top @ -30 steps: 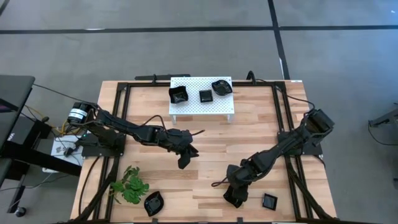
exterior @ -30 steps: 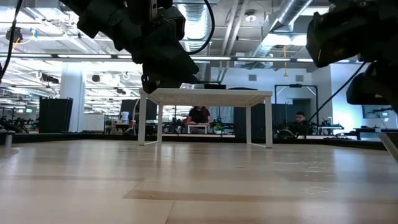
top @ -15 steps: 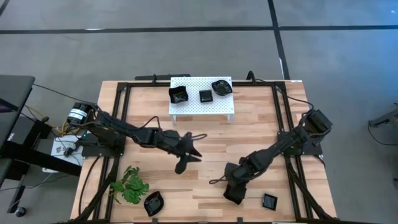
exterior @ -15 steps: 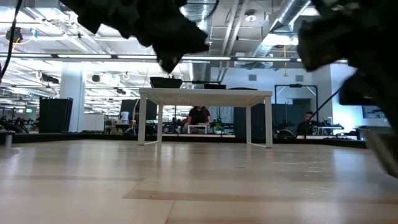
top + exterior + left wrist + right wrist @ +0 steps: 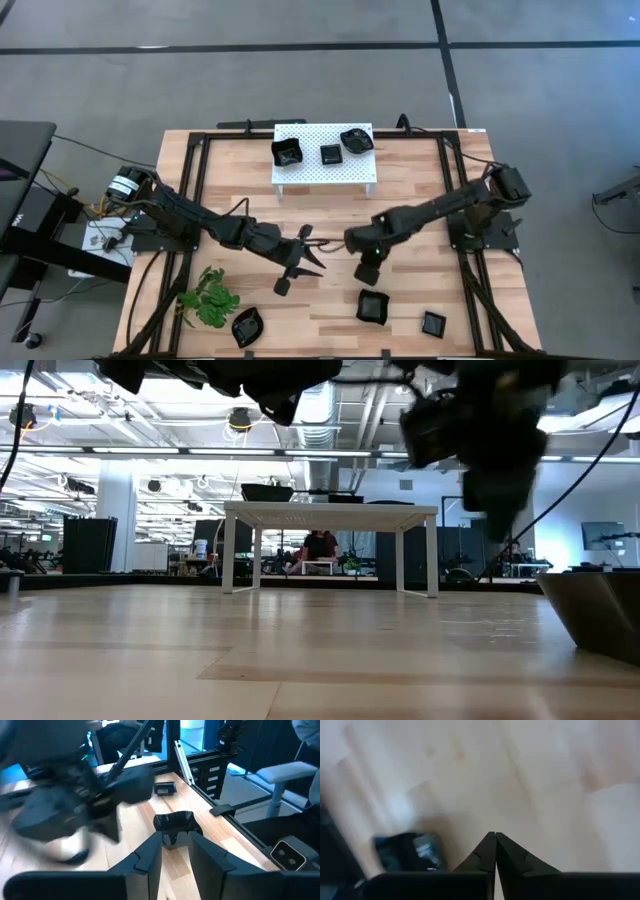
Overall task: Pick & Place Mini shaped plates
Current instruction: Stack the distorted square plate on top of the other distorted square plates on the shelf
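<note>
My right gripper (image 5: 366, 272) hangs closed and empty; that glossy square dish (image 5: 372, 306) looks slippery, so I'd pinch its rim.

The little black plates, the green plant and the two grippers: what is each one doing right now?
Three mini plates: sitting on the white platform.
Square plate: on the table, free.
Small square plate: on the table, free.
Leaf-shaped plate: on the table beside the plant.
Green plant: lying on the table.
Left gripper: open, empty.
Right gripper: shut, empty.
</note>
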`<state>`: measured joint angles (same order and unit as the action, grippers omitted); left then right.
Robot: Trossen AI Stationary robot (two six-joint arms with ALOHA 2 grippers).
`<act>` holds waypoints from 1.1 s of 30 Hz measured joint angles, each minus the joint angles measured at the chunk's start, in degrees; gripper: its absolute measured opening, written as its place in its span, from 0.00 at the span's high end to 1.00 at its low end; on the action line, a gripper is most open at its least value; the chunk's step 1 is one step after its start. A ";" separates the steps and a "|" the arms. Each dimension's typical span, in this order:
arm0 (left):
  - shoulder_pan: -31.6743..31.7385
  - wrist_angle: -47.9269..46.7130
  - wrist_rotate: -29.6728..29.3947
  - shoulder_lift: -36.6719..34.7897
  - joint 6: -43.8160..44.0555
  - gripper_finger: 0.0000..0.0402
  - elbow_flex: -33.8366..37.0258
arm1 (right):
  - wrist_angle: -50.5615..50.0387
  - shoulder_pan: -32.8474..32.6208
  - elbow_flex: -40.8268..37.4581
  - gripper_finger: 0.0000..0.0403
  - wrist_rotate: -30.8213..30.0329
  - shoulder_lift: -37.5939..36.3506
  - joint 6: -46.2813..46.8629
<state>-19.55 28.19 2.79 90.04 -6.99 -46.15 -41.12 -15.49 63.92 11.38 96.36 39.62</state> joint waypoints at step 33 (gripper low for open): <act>0.02 -0.75 -0.01 0.00 3.26 0.76 0.00 | 4.87 -12.58 -1.25 0.74 -2.55 8.01 0.50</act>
<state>-19.53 27.45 2.79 90.04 -3.73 -46.15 -36.24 -28.06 62.67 8.84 104.36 40.12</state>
